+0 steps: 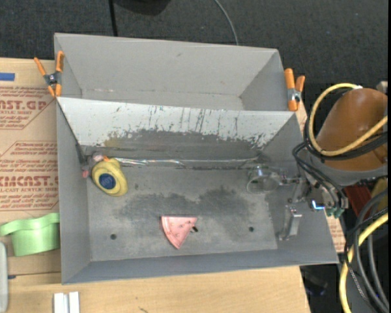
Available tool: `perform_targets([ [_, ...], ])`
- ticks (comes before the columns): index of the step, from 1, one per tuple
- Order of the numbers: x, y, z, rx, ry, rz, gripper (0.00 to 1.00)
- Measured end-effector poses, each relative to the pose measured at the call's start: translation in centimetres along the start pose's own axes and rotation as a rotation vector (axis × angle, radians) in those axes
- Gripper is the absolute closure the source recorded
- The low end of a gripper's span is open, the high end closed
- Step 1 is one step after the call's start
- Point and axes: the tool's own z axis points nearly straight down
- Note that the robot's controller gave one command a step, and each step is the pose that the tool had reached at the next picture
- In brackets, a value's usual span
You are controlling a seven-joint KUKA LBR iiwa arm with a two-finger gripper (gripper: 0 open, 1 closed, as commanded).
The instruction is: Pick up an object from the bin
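From the camera view, the bin (169,70) holds just two loose things on its scuffed floor. A yellow disc (109,178) with a blue centre lies at the left end, tucked close to where the floor meets the back wall. A pink wedge (178,231) lies flat near the front wall, about midway along, with its point turned toward the front. The two are well apart, so neither would get in the way of a grasp on the other.

The arm (352,132) comes in from the right, and its gripper (272,207) sits low at the right end of the bin, just beside the right wall. The fingers (290,222) look spread apart with nothing between them, though the metal against the grey floor makes this hard to read for certain. The floor under them is bare.

The task's thing is therefore not yet chosen by any contact: the gripper is well away from both things. The wedge is the nearer of the two, the disc being at the far end.

As a judgement, the pick has not begun. The gripper would have to travel left across the floor. The wedge lies flat and thin, so it may slip out from a closing grasp. The disc stands fuller, but the wall behind it crowds the approach.
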Motion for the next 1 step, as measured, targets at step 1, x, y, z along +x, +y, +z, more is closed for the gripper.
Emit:
perform_targets([
  [1,-0.65,4.76,-0.42,0.000,0.003,0.069,0.00],
])
